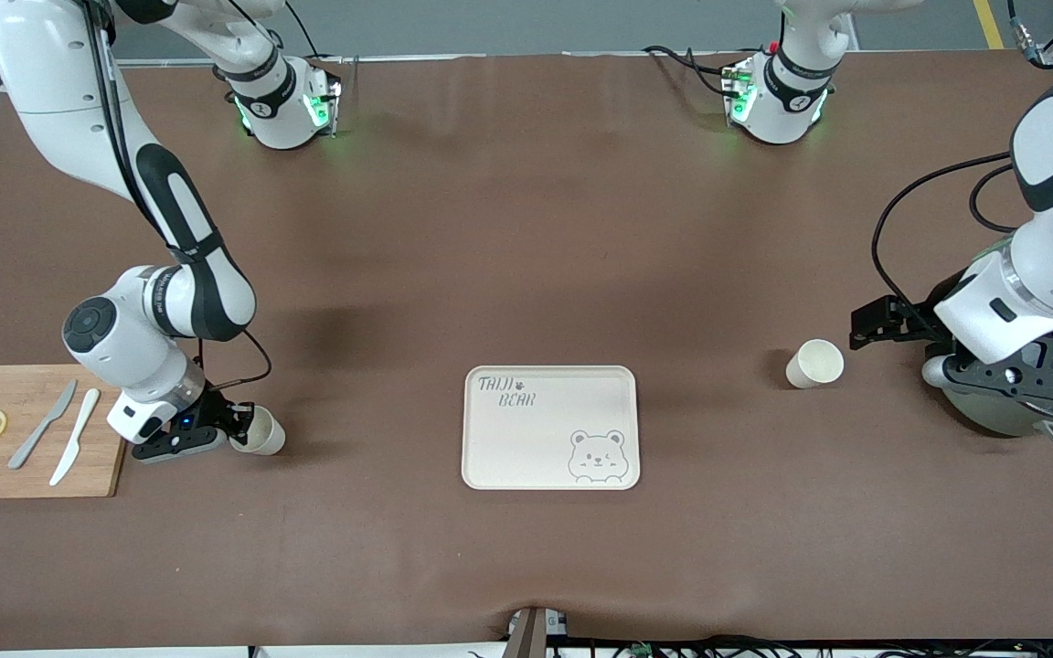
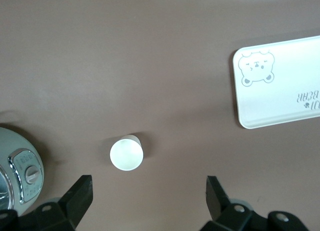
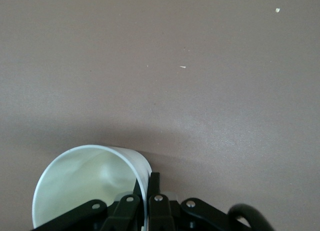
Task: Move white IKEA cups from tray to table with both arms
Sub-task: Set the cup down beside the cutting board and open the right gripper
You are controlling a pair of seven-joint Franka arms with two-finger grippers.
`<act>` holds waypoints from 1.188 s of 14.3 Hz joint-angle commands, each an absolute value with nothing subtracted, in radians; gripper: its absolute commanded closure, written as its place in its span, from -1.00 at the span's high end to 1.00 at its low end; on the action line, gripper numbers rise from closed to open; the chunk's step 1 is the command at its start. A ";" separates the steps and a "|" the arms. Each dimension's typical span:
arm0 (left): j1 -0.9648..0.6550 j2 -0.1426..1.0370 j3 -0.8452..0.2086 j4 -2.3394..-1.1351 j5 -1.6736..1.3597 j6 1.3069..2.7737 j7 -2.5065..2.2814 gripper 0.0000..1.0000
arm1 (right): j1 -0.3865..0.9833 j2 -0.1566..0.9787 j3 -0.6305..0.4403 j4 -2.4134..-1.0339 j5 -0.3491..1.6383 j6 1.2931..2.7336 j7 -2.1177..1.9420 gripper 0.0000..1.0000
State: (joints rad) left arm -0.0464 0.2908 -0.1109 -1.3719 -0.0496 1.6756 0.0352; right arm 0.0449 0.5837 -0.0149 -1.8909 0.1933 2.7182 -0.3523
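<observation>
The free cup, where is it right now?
The free cup stands on the table between the tray and the pot, toward the left arm's end, untouched by the open left hand.

Tray (image 1: pixel 490 457) between two cups (image 1: pixel 814 363), knives (image 1: pixel 74 436) on board (image 1: pixel 97 480)

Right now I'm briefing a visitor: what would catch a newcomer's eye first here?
The bear-printed tray lies bare mid-table. The right gripper pinches one cup's rim beside the cutting board. The other cup stands alone between the tray and the pot, with the open left gripper above it.
</observation>
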 commanded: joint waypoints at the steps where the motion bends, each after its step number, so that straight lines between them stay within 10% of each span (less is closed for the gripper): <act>1: -0.101 0.284 -0.069 -1.336 -0.054 1.618 0.026 1.00 | 0.046 0.581 -0.014 -1.888 0.221 2.727 -0.362 0.06; 2: -0.121 0.282 -0.049 -1.336 -0.054 1.612 0.025 1.00 | 0.045 0.581 -0.014 -1.888 0.221 2.727 -0.364 0.99; 7: -0.141 0.256 -0.037 -1.336 -0.048 1.609 -0.071 1.00 | 0.038 0.578 -0.017 -1.820 0.219 2.634 -0.370 1.00; 17: -0.161 0.255 -0.055 -1.335 0.064 1.559 -0.048 1.00 | 0.011 0.471 -0.101 -1.391 0.167 1.820 -0.338 1.00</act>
